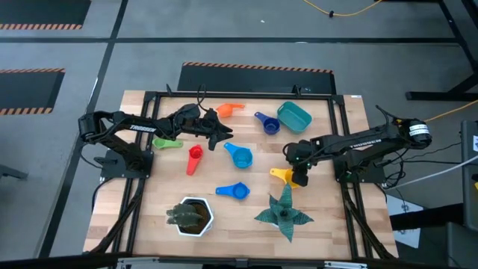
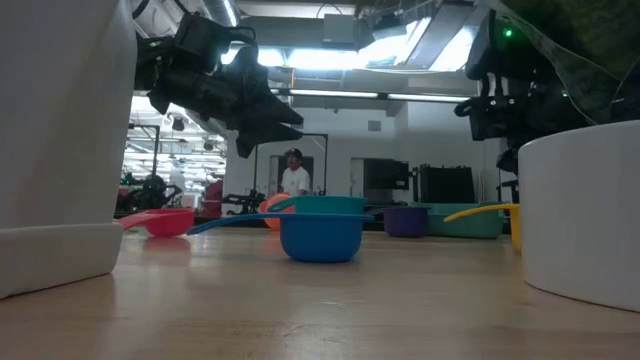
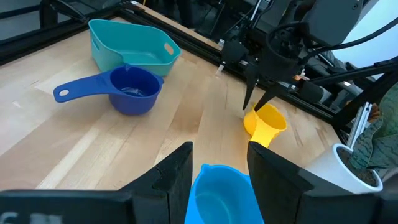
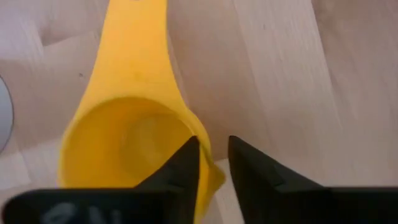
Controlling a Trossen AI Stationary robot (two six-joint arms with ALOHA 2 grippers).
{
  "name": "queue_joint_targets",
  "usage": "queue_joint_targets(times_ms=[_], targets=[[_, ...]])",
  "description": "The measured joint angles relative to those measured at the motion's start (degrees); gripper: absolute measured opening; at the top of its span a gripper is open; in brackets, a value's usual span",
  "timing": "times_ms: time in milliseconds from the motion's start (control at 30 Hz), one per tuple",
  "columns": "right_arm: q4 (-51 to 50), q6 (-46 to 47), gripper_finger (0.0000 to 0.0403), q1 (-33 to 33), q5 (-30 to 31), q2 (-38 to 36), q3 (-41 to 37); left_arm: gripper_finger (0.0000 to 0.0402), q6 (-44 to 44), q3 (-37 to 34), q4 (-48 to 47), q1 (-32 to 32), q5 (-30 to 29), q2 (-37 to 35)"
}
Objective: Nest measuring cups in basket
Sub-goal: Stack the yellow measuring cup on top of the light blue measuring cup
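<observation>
My right gripper [image 1: 299, 175] stands over the yellow measuring cup [image 1: 282, 175] at the table's right middle and is closing on the cup's bowl. My left gripper [image 1: 220, 136] hangs open well above the table, and the light blue cup [image 3: 224, 193] on the table shows between its fingers in the left wrist view. The teal basket [image 1: 295, 116] stands at the far right with the dark blue cup [image 1: 267, 123] next to it. Orange [image 1: 228, 110], green [image 1: 166, 142], red [image 1: 194, 159] and blue [image 1: 233, 191] cups lie scattered on the wood. My right gripper has the yellow cup's bowl wall [image 4: 210, 169] between its fingers, on the side away from the handle [image 4: 134, 37]. One finger [image 4: 183, 165] is inside the bowl and the other outside. The fingers come steeply from above. The cup sits upright on the table.
A white hexagonal pot with a dark plant [image 1: 193, 217] stands at the near edge, and a green star-shaped plant [image 1: 284, 214] lies near my right gripper. A black frame [image 1: 149, 101] borders the wooden table. In the low view a person stands in the room far behind.
</observation>
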Motion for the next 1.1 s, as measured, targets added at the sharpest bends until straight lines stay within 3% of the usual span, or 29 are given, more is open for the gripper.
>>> queue_joint_targets(times_ms=[200,467,800,1100], targets=[[2.99,0.06,0.0016,0.0,-0.15,-0.02,0.0,0.0146,0.0,0.0,0.0,0.0,0.0,0.0],[2.69,-0.86,0.0024,-0.98,-0.29,0.02,3.26,0.0146,0.03,0.0,0.0,0.0,0.0,0.0],[-1.1,-10.85,0.0021,-6.37,0.82,0.02,16.56,0.0146,0.04,0.0,0.0,-0.01,0.0,0.0],[3.39,-18.7,0.0018,-10.66,1.19,3.45,26.03,0.0146,0.07,0.0,0.0,-0.02,0.0,0.0]])
